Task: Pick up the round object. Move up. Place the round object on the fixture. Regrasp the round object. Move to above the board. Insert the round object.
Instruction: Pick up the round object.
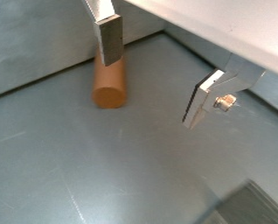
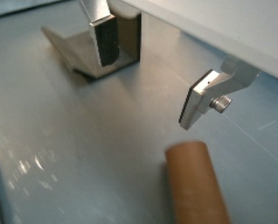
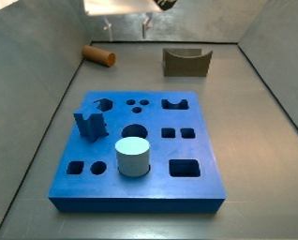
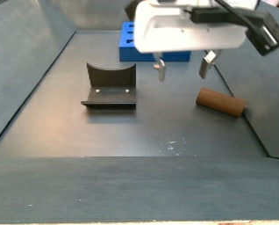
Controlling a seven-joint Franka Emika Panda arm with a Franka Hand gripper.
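The round object (image 1: 108,83) is a brown-orange peg lying on its side on the grey floor; it also shows in a wrist view (image 2: 198,185) and in both side views (image 3: 99,56) (image 4: 222,103). My gripper (image 1: 153,74) is open and empty, hovering above the floor between the peg and the fixture (image 2: 94,48), as both side views show (image 3: 126,26) (image 4: 183,66). One finger (image 1: 110,39) stands over the peg's far end, the other finger (image 1: 205,98) well off to the side. The fixture (image 3: 186,62) (image 4: 110,88) stands empty. The blue board (image 3: 152,187) (image 4: 128,44) lies beyond.
On the board a pale cylinder (image 3: 133,155) stands in a hole and a dark blue upright piece (image 3: 89,125) stands near its left edge. Grey walls (image 3: 39,56) enclose the floor. The gripper's own white body runs close behind the fingers.
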